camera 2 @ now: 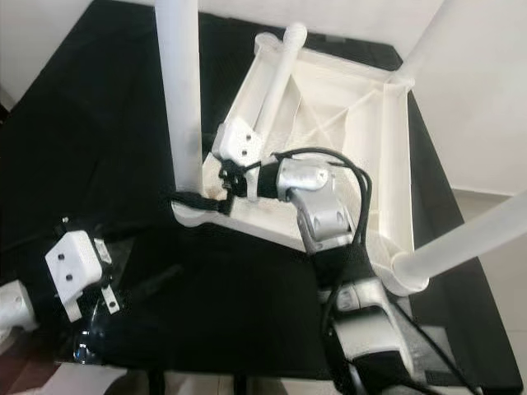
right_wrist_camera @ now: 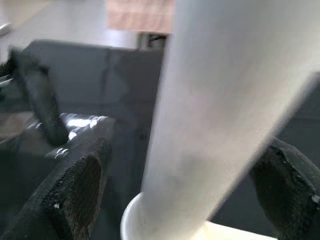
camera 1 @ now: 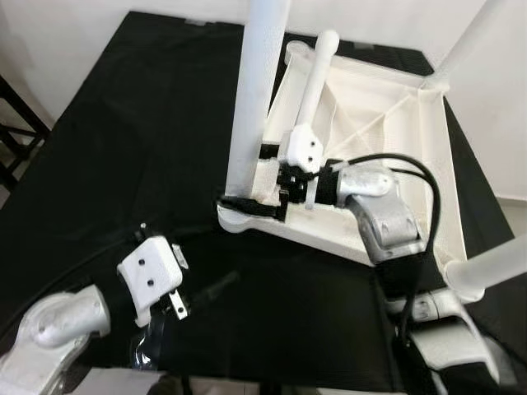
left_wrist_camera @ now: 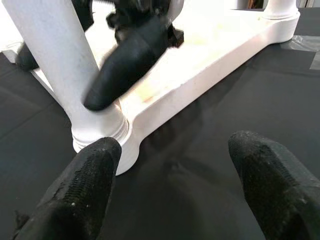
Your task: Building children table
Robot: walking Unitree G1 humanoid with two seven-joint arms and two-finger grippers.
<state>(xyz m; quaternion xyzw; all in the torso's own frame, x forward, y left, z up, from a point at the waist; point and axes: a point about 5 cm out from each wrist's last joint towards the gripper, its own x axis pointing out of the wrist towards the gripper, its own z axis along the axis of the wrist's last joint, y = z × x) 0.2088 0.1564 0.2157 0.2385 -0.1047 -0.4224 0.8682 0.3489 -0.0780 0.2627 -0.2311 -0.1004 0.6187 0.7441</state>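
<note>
A white children's table top (camera 1: pixel 438 156) lies upside down on the black cloth. A white leg (camera 1: pixel 256 90) stands upright in its near-left corner socket. My right gripper (right_wrist_camera: pixel 185 167) is open at that leg's base, one finger (right_wrist_camera: pixel 75 192) on each side. One of those fingers (left_wrist_camera: pixel 122 62) leans against the leg (left_wrist_camera: pixel 55 55) just above the socket. A loose leg (camera 1: pixel 318 76) lies slanted inside the underside. Two more legs (camera 1: pixel 471 39) (camera 1: pixel 494 267) stick out of the far-right and near-right corners. My left gripper (left_wrist_camera: pixel 175 147) is open just above the cloth, pointing at the near-left corner from a short distance.
The black cloth (camera 1: pixel 123 132) covers the work table, with bare cloth left and in front of the table top. Its front edge (camera 1: pixel 272 380) runs close below my arms. A dark frame (camera 1: pixel 12 136) stands off the left side. A black cable (camera 1: pixel 412 169) loops over my right forearm.
</note>
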